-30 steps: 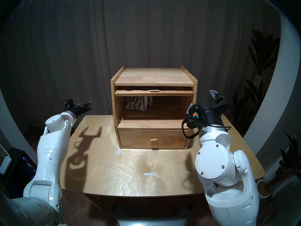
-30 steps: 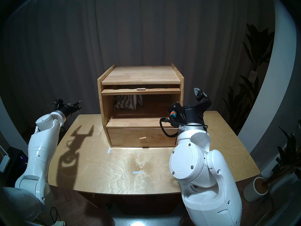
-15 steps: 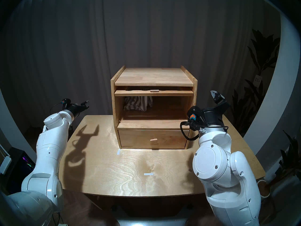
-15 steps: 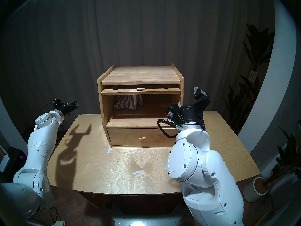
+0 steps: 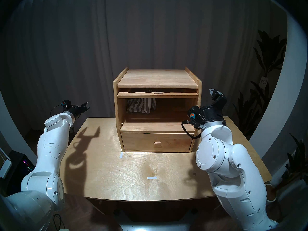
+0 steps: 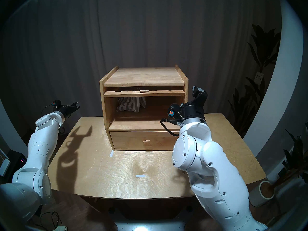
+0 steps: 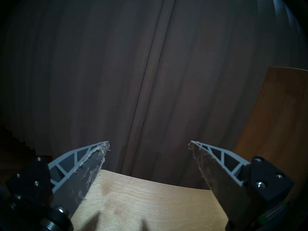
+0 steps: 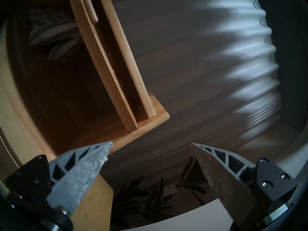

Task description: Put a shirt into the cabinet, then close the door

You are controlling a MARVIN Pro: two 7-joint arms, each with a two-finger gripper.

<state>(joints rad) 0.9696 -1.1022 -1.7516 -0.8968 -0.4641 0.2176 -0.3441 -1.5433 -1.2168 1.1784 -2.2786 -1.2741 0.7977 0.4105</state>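
Lying crumpled at the back-left of the cabinet, the soft shirt needs no further handling. The door sits raised; its stiff peg handle suits pinching. Both the left tool and right tool are spread, empty.

A light plywood counter with a wavy grain and rounded corners carries the scene. The wooden cabinet stands directly on it, toward the far edge and near the middle. Two short strips of white tape lie flat on the counter: one just off the cabinet's front left corner, the other nearer the front edge, well apart from the cabinet.
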